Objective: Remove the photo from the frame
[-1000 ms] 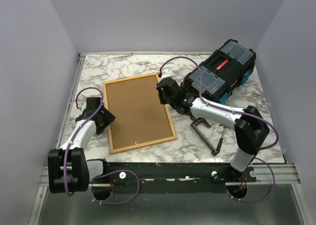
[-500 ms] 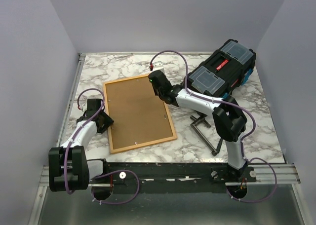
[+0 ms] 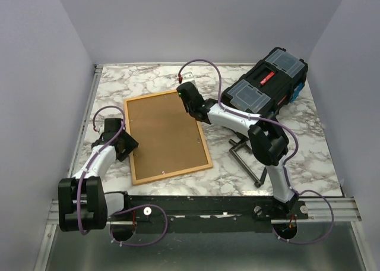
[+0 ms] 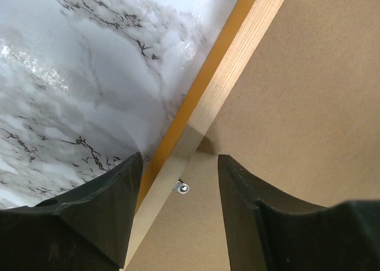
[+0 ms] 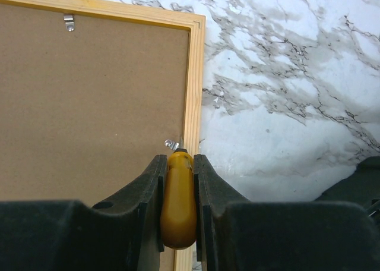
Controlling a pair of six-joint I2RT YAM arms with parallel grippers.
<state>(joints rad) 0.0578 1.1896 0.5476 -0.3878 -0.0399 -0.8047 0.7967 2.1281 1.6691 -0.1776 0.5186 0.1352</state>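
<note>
Frame (image 5: 193, 75) lies back-up for access: right hand (image 5: 178, 158) clamps a yellow tool (image 5: 178, 205) against the clip (image 5: 172, 144) on its right edge. Left hand (image 4: 178, 161), released, straddles its left edge, probably steadying.

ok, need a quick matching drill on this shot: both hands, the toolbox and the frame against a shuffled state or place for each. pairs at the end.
Things:
1. left hand
2. right hand
3. toolbox
4. frame

States or places:
A. shut on yellow-handled tool
B. lying flat, back side up
C. black, at the far right
D. open, fingers either side of the frame's edge

Pairs: 1-D, 2-A, 3-C, 4-B
</note>
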